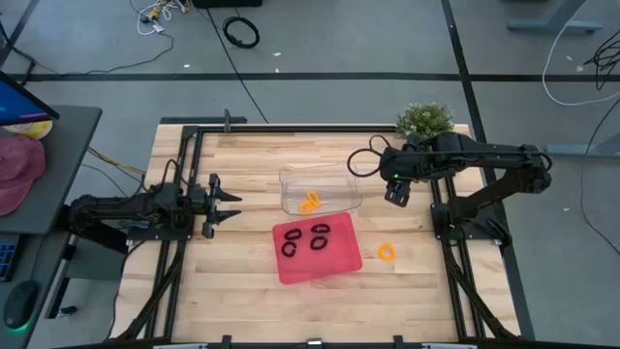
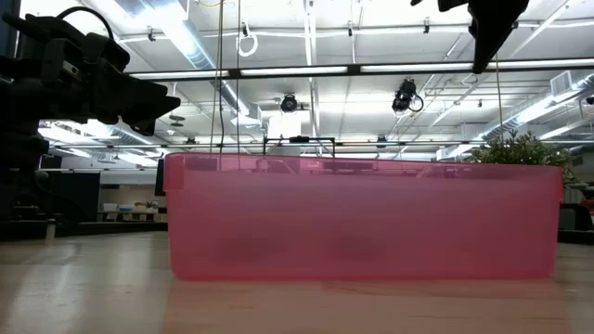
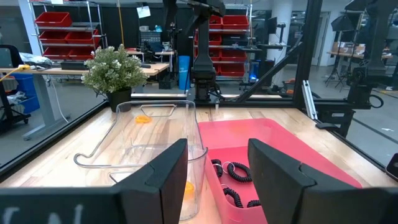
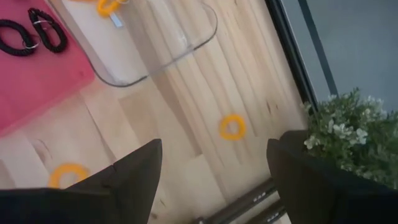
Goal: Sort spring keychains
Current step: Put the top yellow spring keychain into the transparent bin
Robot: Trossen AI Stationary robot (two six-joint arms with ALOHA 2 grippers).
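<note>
The right gripper (image 1: 397,191), its fingers wide and empty, hangs beyond the loose orange keychain (image 1: 387,252) on the counter (image 1: 232,281), much nearer than the left gripper (image 1: 228,206), half open and empty.

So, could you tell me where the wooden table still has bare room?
Bare wood: between the left pincer and the red plastic tray, and along the near edge. Crowded centre: tray against clear plastic bin; an orange coiled keychain lies right of it.

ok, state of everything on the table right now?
Left gripper: open, empty, left of the trays.
Right gripper: open, empty, above the table.
Black keychains: in red tray.
Orange keychains: in clear tray.
Loose orange keychains: two on bare wood, unsorted.
</note>
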